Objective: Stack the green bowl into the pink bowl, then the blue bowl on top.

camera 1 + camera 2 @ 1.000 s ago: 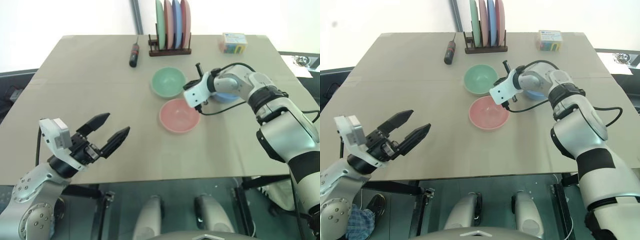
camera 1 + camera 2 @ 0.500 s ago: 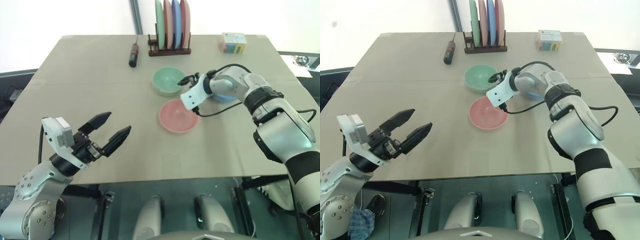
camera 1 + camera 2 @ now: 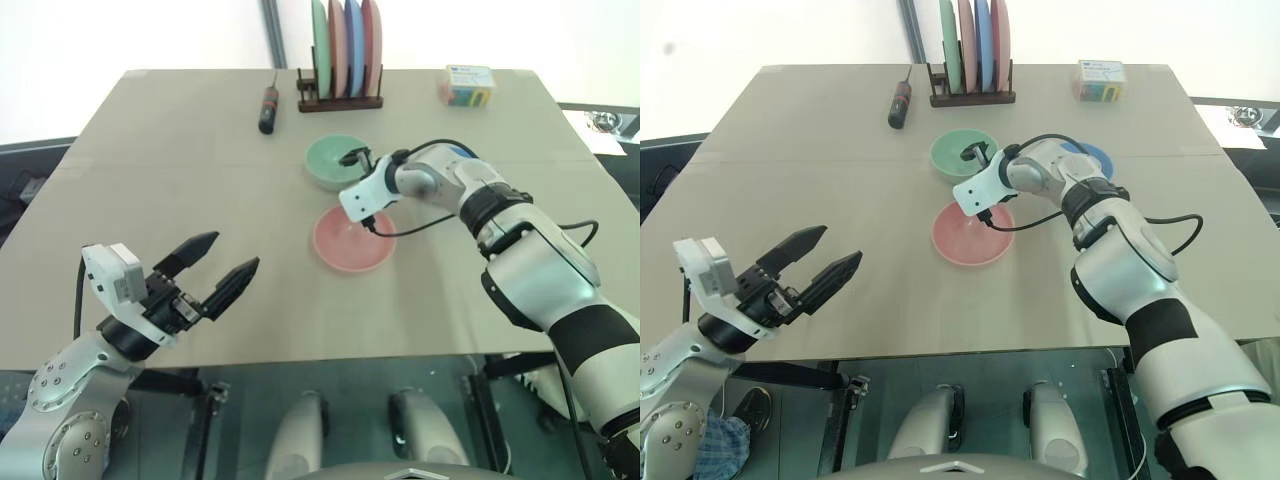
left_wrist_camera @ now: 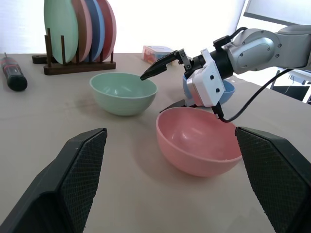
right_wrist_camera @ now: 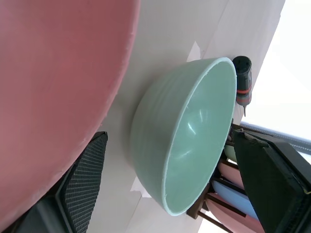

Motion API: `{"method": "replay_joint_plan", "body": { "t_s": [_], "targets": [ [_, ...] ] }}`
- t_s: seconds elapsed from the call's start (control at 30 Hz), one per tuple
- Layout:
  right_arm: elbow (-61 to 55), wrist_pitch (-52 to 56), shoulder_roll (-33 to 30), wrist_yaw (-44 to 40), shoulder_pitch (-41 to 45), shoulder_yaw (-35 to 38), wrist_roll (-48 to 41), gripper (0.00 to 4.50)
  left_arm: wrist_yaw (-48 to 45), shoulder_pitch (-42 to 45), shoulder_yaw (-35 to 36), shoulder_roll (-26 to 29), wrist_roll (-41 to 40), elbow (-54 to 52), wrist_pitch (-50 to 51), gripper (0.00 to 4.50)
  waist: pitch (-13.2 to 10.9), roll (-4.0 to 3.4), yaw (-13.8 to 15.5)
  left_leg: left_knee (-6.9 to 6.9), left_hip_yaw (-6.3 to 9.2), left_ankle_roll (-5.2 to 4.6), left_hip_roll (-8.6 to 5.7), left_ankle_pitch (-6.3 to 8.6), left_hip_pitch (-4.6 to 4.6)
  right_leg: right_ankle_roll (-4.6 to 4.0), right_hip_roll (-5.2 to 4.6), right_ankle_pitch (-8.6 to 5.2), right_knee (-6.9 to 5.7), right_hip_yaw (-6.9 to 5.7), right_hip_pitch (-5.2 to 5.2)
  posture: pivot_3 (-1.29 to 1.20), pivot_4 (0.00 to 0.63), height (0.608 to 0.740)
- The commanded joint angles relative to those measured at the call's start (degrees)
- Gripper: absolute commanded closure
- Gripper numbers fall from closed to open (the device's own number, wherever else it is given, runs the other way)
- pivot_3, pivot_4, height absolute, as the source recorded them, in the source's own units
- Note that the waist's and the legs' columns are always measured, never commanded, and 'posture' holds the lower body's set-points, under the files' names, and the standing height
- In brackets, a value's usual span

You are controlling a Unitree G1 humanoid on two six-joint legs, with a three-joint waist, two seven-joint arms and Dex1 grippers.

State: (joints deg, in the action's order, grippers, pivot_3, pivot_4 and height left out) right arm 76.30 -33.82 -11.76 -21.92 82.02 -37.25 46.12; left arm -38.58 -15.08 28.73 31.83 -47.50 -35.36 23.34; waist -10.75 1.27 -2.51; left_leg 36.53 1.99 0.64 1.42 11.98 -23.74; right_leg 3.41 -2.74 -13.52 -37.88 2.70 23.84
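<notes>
green bowl: The green bowl (image 3: 336,160) stands upright on the table (image 3: 150,190), toward the far side and about the middle, just in front of the plate rack (image 3: 340,98). It is empty, so it is free to be lifted.
pink bowl: The pink bowl (image 3: 352,240) stands just near of the green one, close but apart from it. It is empty too, ready to receive the green bowl.
blue bowl: The blue bowl (image 3: 1092,157) stands right of the green bowl, mostly hidden behind the right forearm. It should go last, so it waits there.
right gripper: The right gripper (image 4: 160,85) reaches in from the right, with jaws spread apart around the near-right rim of the green bowl: one finger over the inside, the other low outside the wall. It holds nothing yet. I judge this placing is made to pinch the rim.
left gripper: The left gripper (image 3: 215,267) hovers at the near left, well apart from the bowls, jaws apart and empty. It seems kept out of the way.
other things: A screwdriver (image 3: 268,110) lies left of the rack, and a small box (image 3: 466,86) sits at the far right. Both are away from the bowls.
step in hand: Closing on the green rim seems next. Stacking has not begun.
</notes>
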Motion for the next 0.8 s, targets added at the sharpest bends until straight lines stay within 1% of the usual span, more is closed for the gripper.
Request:
{"method": "replay_joint_plan", "body": {
  "t_s": [0.03,0.17,0.23,0.4,0.47,0.53,0.57,0.63,0.67,0.73,0.77,0.8],
  "targets": [
    [-0.6,0.6,-0.9,1.3,2.7,1.3,-1.2,0.17,0.2,-0.4,1.5,0.4,-0.8,-2.1,-1.2,0.00,0.0,0.00,0.0,0.00,-0.01,0.00,0.00,0.00,0.00,0.00,0.00,0.00,0.01,0.00,0.00,0.00,0.150,0.740],
    [-0.7,0.0,-2.5,0.8,3.5,3.0,-3.0,0.17,0.3,0.5,0.8,1.2,-0.4,-1.5,-0.8,0.00,0.0,-0.01,0.0,0.00,0.00,0.00,0.00,0.00,0.00,0.00,0.01,0.00,0.00,-0.01,0.00,0.00,0.150,0.740],
    [-1.1,-1.5,-5.1,-2.2,3.3,5.6,-5.9,0.17,0.0,2.2,0.1,2.0,-0.4,-0.7,-0.6,0.00,0.0,-0.01,0.1,0.00,0.00,0.00,0.00,0.00,0.00,0.00,0.00,0.00,0.00,-0.01,0.00,0.00,0.150,0.740],
    [-3.4,-6.8,-12.1,-12.6,0.4,11.4,-13.7,0.17,-1.5,6.7,-1.1,4.3,0.2,2.8,-0.1,0.00,0.0,-0.01,0.1,0.00,0.02,0.00,-0.04,0.00,-0.02,0.06,-0.01,0.03,0.05,-0.02,-0.03,0.00,0.150,0.740],
    [-5.3,-7.4,-14.4,-18.9,-1.7,15.1,-19.0,0.17,-2.6,9.0,-1.9,5.6,0.9,5.1,-0.2,0.00,0.0,0.00,-0.1,-0.02,0.00,0.00,-0.03,0.00,0.00,0.14,-0.01,0.08,0.06,0.00,-0.04,0.00,0.150,0.740],
    [-8.8,-5.4,-15.8,-26.4,-4.2,19.9,-26.3,0.17,-4.1,11.6,-3.0,7.3,2.2,7.9,-0.5,0.00,0.0,0.00,-0.2,-0.05,-0.03,-0.01,-0.02,0.00,0.03,0.21,0.00,0.12,0.05,0.03,-0.04,0.00,0.150,0.740],
    [-12.0,-3.1,-16.3,-30.3,-6.0,22.4,-30.5,0.17,-5.1,13.3,-3.8,8.4,3.4,9.8,-0.8,0.00,0.0,-0.02,-0.3,-0.05,-0.01,-0.01,0.00,0.00,0.02,0.22,0.03,0.12,0.04,0.00,-0.04,0.00,0.150,0.740],
    [-17.8,1.4,-17.0,-35.3,-8.8,25.4,-36.0,0.17,-6.7,15.6,-4.8,10.0,5.1,12.6,-1.3,0.00,0.0,-0.05,-0.5,-0.07,-0.02,-0.01,0.01,-0.01,0.05,0.22,0.04,0.12,0.01,0.03,-0.06,0.00,0.150,0.740],
    [-22.7,5.5,-17.3,-37.7,-11.0,27.2,-39.5,0.17,-7.8,17.4,-5.9,11.3,6.8,14.9,-1.8,0.00,0.0,-0.07,-0.7,-0.05,-0.02,-0.01,0.02,-0.01,0.04,0.23,0.05,0.13,0.00,0.02,-0.05,0.00,0.150,0.740],
    [-37.5,19.0,-18.1,-40.0,-17.6,31.9,-48.7,0.17,-9.9,24.6,-10.0,14.1,12.1,22.9,-3.4,0.00,0.0,-0.07,-0.6,-0.04,0.00,-0.01,0.02,-0.01,0.03,0.23,0.05,0.13,-0.02,0.00,-0.05,0.00,0.150,0.740],
    [-44.8,25.9,-18.6,-40.0,-20.8,34.0,-52.6,0.17,-10.5,28.4,-12.2,15.0,15.0,26.9,-4.8,0.00,0.0,-0.07,0.2,-0.05,0.04,-0.02,0.02,-0.01,0.03,0.23,0.05,0.13,-0.02,-0.03,-0.07,0.00,0.150,0.740],
    [-51.1,31.2,-19.1,-39.5,-23.6,35.5,-55.5,0.17,-10.7,31.8,-14.1,15.5,17.5,30.3,-5.9,0.00,-0.1,-0.08,0.3,-0.02,0.18,-0.02,0.01,-0.01,0.00,0.23,0.05,0.13,-0.05,-0.17,-0.08,0.00,0.150,0.740]
  ]
}}
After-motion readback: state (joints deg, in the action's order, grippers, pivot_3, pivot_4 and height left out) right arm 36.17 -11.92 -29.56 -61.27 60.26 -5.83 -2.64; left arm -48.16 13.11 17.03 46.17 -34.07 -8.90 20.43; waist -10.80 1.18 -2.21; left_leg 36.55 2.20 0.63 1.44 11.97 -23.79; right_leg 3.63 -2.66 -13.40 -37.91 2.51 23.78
